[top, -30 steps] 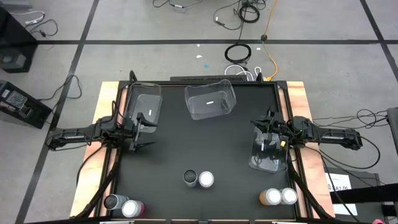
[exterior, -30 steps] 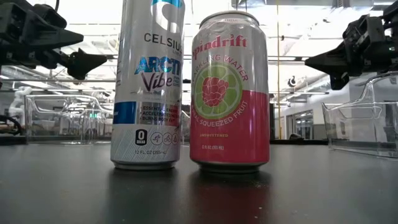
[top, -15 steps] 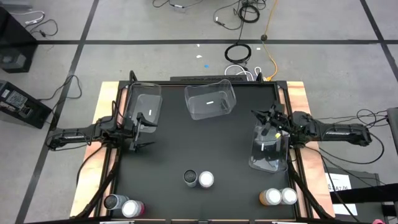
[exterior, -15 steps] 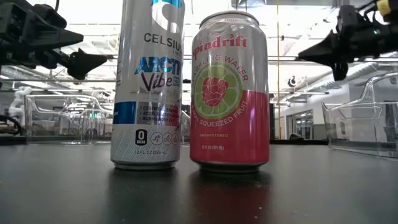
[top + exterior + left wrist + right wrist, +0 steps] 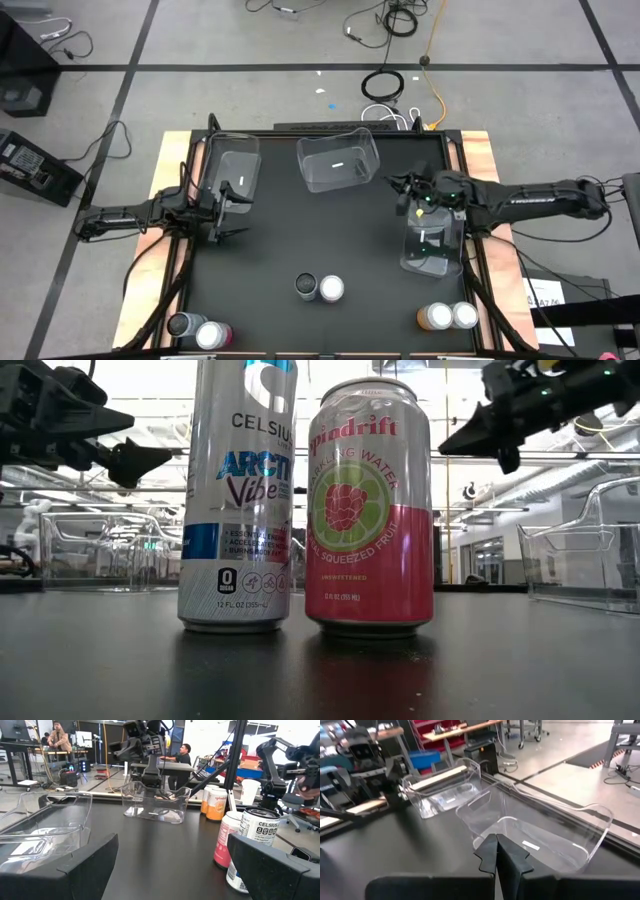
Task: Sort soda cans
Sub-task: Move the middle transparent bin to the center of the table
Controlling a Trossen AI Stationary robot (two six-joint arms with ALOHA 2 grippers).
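Black worktop (image 5: 340, 240) seen from above, three clear bins on it: one at the far left (image 5: 233, 172), one at the far middle (image 5: 338, 160), one on the right side (image 5: 433, 243). Six soda cans standing upright along the near edge, in three pairs. Near left corner: a dark grey can (image 5: 184, 325) touching a pink can (image 5: 214, 335). Near middle: another dark grey can (image 5: 307, 287) pressed against a second pink can (image 5: 332, 289); up close in the low view, a tall silver Celsius can (image 5: 240, 495) and a shorter pink Spindrift can (image 5: 370, 505) side by side, just about touching. Near right: an orange can (image 5: 434, 317) beside a can with only its pale top showing (image 5: 464, 316). None inside a bin. Left hand (image 5: 230, 210) hanging above the worktop just beside the far-left bin, fingers (image 5: 82, 865) spread wide apart, nothing between them; its own camera looking across at the right-side bin (image 5: 156, 802), the middle pair (image 5: 247, 845) and the orange pair (image 5: 214, 802) beyond. Right hand (image 5: 400, 192) up over the worktop between the middle bin and the right-side bin, fingers (image 5: 496, 852) pressed tight together, gripping nothing; middle bin (image 5: 540, 837) right ahead of it in its wrist view, far-left bin (image 5: 442, 787) farther off. Same right hand (image 5: 450, 445) showing high in the low view, pointing inward, clear of both cans. People seated at desks in the room behind.
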